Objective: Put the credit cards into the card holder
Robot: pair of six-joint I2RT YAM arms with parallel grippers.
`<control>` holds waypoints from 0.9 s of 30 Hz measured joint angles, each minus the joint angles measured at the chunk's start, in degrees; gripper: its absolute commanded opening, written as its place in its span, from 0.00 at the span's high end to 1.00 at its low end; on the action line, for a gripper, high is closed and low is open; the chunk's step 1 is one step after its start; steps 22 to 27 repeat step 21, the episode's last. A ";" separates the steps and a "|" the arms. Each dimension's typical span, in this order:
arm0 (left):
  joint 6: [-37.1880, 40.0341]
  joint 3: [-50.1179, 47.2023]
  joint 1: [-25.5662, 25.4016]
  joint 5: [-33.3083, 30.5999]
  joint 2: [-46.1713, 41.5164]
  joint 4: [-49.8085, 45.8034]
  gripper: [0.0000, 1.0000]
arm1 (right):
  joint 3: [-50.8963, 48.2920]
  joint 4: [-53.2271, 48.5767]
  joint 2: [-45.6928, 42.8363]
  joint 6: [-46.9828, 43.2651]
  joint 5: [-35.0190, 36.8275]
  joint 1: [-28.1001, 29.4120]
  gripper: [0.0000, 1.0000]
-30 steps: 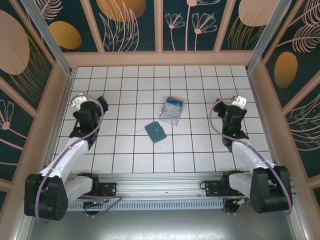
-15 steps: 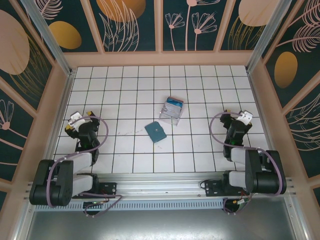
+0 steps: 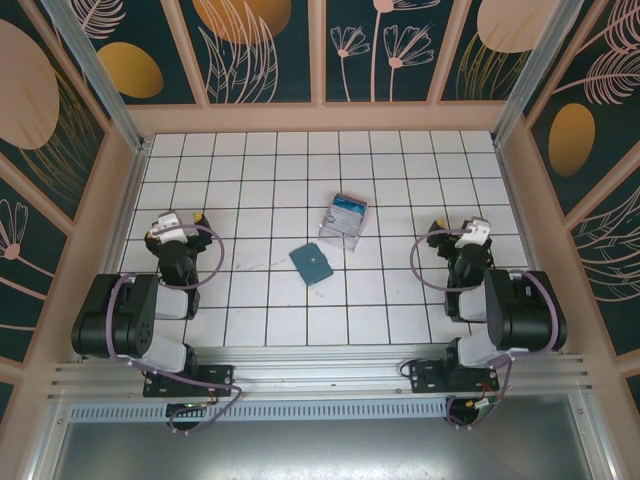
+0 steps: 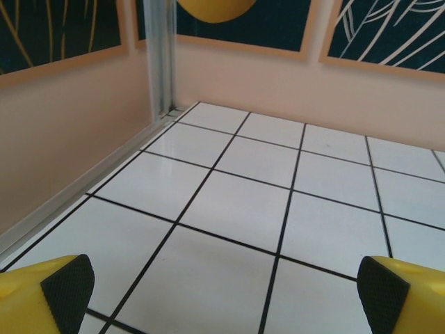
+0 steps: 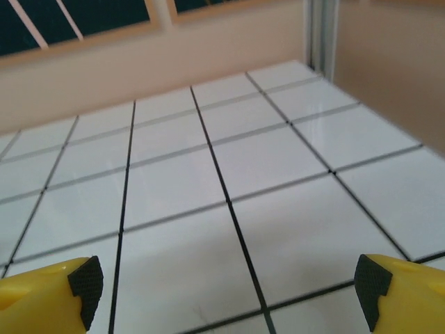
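Note:
The card holder (image 3: 312,263), a small dark teal square wallet, lies shut on the white tiled floor (image 3: 270,190) near the middle. Just beyond it to the right, a clear plastic tray (image 3: 343,218) holds the credit cards (image 3: 346,208), blue and whitish. My left gripper (image 3: 172,226) is far to the left of both, my right gripper (image 3: 462,232) far to the right. In the left wrist view the left gripper (image 4: 226,292) is open over bare tiles. In the right wrist view the right gripper (image 5: 226,289) is open too, with nothing between its fingers.
Peach walls (image 3: 320,117) enclose the tiled floor on three sides, with metal corner posts (image 4: 160,56). Both arms are folded back close to their bases at the near rail (image 3: 320,372). Bare tiles lie between each gripper and the card holder.
Both arms have folded back from a stretched pose towards their bases, and the grippers have drawn slightly nearer. The card holder and tray have not moved. Both grippers stayed open.

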 measured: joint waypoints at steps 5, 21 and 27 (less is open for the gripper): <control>0.72 0.00 0.00 1.62 0.15 1.29 0.01 | 3.17 -1.16 1.31 -1.66 -1.33 0.98 0.01; 2.58 0.59 0.00 6.05 0.37 0.96 0.01 | 3.65 -1.18 1.31 -2.75 -2.10 1.05 0.01; 2.58 0.59 0.00 6.05 0.37 0.96 0.01 | 3.65 -1.18 1.31 -2.75 -2.10 1.05 0.01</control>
